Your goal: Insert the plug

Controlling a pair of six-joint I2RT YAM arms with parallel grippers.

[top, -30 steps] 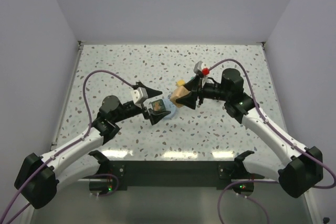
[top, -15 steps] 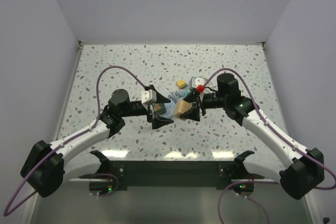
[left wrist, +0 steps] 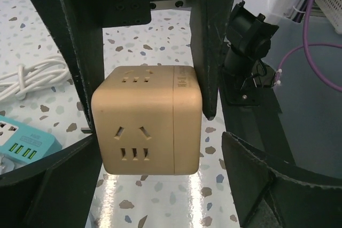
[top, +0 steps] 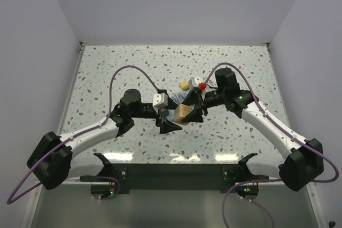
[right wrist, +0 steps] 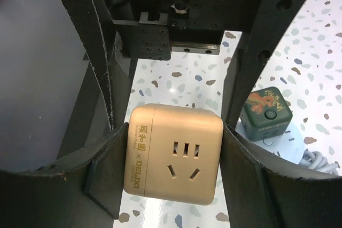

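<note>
My right gripper [right wrist: 173, 153] is shut on a tan-orange socket cube [right wrist: 173, 153], its fingers pressed on two opposite sides and the cube lifted off the table. The top view shows the cube [top: 183, 114] at the table's middle between both grippers. My left gripper [left wrist: 157, 182] faces the cube [left wrist: 147, 121] with its jaws wide open, one finger on each side and a clear gap on the right. The plug [right wrist: 265, 113], a dark green cube with a dragon print, sits on the table just beyond the right gripper. Its prongs are hidden.
A teal power strip [left wrist: 21, 142] and a coiled white cable [left wrist: 26, 78] lie on the speckled table to the left gripper's left. A small yellow block [top: 184, 85] lies behind the grippers. White walls enclose the table [top: 107, 68] on three sides.
The left arm has swung right, away from the plug and up to the cube. The right arm has brought the cube down and toward me, so both grippers now meet at the middle.
</note>
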